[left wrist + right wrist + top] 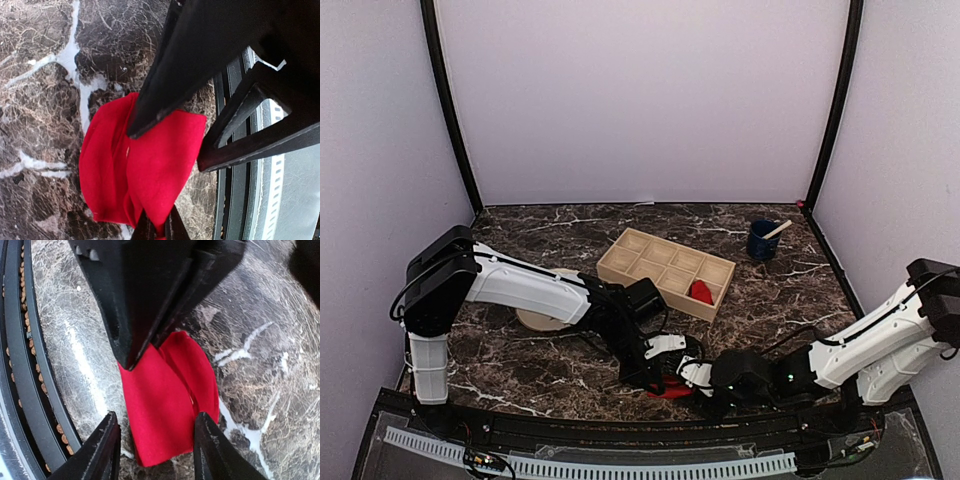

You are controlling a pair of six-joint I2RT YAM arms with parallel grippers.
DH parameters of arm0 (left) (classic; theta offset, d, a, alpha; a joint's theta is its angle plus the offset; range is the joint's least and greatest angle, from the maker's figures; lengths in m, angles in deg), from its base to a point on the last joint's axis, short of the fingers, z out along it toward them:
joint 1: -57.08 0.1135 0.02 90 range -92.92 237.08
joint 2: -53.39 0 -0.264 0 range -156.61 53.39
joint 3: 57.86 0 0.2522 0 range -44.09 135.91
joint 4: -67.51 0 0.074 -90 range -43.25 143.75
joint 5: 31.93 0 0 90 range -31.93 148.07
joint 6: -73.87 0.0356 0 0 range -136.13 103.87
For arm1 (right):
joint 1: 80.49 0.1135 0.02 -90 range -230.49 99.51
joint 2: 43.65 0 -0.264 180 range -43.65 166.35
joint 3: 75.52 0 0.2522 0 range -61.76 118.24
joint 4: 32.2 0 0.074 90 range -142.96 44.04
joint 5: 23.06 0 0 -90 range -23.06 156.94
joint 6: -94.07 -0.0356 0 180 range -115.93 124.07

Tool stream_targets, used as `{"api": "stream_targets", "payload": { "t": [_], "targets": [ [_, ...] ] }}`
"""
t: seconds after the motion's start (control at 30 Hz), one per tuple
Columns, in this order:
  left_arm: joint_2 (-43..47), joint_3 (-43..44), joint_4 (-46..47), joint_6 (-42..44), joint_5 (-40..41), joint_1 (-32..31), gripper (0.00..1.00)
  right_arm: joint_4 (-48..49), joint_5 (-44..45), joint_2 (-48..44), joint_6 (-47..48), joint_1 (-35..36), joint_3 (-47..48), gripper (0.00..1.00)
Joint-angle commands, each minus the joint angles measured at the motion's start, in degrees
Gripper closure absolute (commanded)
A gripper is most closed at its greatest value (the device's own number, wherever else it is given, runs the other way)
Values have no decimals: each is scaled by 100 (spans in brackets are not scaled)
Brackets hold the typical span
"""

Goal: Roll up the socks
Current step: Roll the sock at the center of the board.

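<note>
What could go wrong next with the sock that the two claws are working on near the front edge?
1. Only the left claw pinches the red sock; the right claw stands open around it, so the loose fold may spring flat.
2. The claws are crowded tip to tip and could collide.
3. The sock lies near the table's front rail; a tug might drag it off.

Pale lilac walls [640, 100] and black corner posts [450, 110] rise beyond the right gripper [682, 384]; a dark, white-veined marble tabletop [540, 235] lies beneath it.
</note>
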Motion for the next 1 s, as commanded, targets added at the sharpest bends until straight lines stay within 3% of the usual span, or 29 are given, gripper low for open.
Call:
{"api": "stream_targets", "payload": {
  "t": [0.0,0.23,0.43,0.67,0.97],
  "targets": [
    [-271,-157,-638,49,253,-8,100,183,-42,144,159,55,202,58],
    [-306,-147,-609,-10,354,-8,98,174,-155,50,155,60,143,87],
    [-269,-162,-485,-240,603,54,85,52,-303,148,89,58,188,100],
    [197,-578,148,-683,539,391,73,57,-384,107,-346,-46,72,100],
    [898,-1131,928,-1124,749,642,65,155,-765,62,-1011,-448,-90,100]
  ]
}}
